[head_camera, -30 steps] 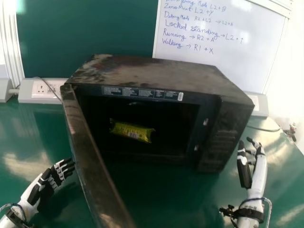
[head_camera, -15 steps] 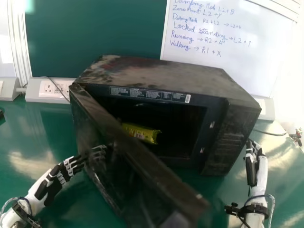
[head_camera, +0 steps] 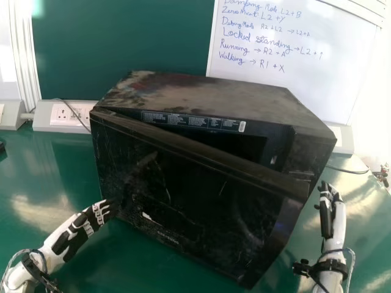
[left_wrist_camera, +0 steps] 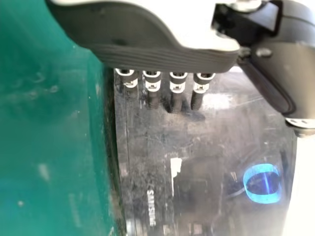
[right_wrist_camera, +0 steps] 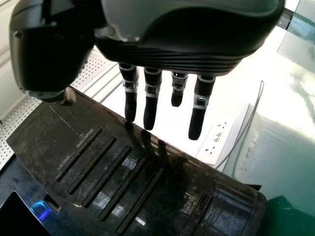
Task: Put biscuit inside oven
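The black oven (head_camera: pixel 208 101) stands on the green table with its door (head_camera: pixel 195 201) partly swung to, a gap left at its right and top edges. Behind the door the biscuit is hidden. My left hand (head_camera: pixel 79 229) is at the door's lower left, fingers straight, their tips at its outer face; in the left wrist view the fingers of my left hand (left_wrist_camera: pixel 177 86) reach the door (left_wrist_camera: pixel 197 147). My right hand (head_camera: pixel 328 210) is beside the oven's right side, fingers straight. In the right wrist view, my right hand (right_wrist_camera: pixel 150 98) is over the oven's control panel (right_wrist_camera: pixel 113 167), holding nothing.
Behind the oven are a white socket box (head_camera: pixel 64 116) on the left and a whiteboard (head_camera: pixel 293 61) with handwriting. A dark cable (head_camera: pixel 348 170) lies on the green table (head_camera: pixel 36 183) right of the oven.
The oven door has swung from wide open to nearly closed, covering the biscuit packet. My left hand moved right towards the door, then slightly back left. The head view has shifted a little.
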Available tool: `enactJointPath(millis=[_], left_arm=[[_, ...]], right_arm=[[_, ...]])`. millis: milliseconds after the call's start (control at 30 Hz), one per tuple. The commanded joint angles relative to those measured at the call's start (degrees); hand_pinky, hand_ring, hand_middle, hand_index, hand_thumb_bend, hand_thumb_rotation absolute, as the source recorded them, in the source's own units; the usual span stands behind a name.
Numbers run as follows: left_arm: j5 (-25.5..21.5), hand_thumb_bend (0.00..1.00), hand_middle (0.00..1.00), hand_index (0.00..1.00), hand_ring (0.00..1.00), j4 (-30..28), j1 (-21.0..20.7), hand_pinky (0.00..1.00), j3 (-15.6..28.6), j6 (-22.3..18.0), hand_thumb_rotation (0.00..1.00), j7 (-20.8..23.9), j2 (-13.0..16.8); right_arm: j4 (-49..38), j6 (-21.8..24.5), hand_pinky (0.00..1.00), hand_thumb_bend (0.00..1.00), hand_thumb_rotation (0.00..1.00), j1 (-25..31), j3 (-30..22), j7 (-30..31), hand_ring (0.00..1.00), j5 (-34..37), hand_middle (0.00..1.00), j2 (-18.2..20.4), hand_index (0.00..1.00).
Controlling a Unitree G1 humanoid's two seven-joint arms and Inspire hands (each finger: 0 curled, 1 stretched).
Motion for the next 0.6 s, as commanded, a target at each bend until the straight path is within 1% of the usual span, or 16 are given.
enactJointPath(millis=[0, 100, 200, 300, 433, 567], left_arm=[[-0.26, 0.52, 0.49, 0.49, 0.61, 3.05, 1.14, 0.54, -1.65, -0.99, 0.00, -0.18, -2.79], [-0.44, 0.52, 0.49, 0.49, 0.61, 3.49, 0.73, 0.55, -1.80, -0.83, 0.00, -0.47, -2.70], [-0.40, 0.52, 0.49, 0.49, 0.60, 3.75, 0.36, 0.54, -1.86, -1.02, 0.00, -0.48, -2.72], [-0.65, 0.52, 0.49, 0.49, 0.60, 3.73, -0.02, 0.54, -1.98, -0.69, 0.00, -0.79, -2.67], [-0.40, 0.52, 0.49, 0.49, 0.60, 3.92, -0.62, 0.55, -2.24, -0.67, 0.00, -0.80, -2.59], [-0.26, 0.52, 0.49, 0.49, 0.59, 4.48, -1.48, 0.55, -2.62, -0.52, 0.00, -0.91, -2.63]], right_arm=[[0.35, 1.56, 0.70, 0.65, 1.00, -1.32, -1.16, 1.21, 0.79, 2.36, 0.83, -0.20, 0.87], [0.80, 3.00, 0.72, 0.65, 1.00, -1.66, -1.90, 3.15, 0.80, 4.65, 0.84, -0.94, 0.87], [1.08, 3.80, 0.72, 0.65, 1.00, -1.69, -2.76, 5.73, 0.80, 7.27, 0.84, -1.85, 0.87], [0.58, 5.63, 0.73, 0.66, 1.00, -1.63, -3.80, 7.97, 0.80, 9.84, 0.84, -2.66, 0.89], [1.24, 7.06, 0.74, 0.64, 1.00, -2.07, -5.86, 10.45, 0.81, 13.82, 0.85, -3.43, 0.89], [3.20, 7.44, 0.72, 0.68, 1.00, -2.56, -7.52, 12.33, 0.80, 16.92, 0.83, -4.01, 0.89]])
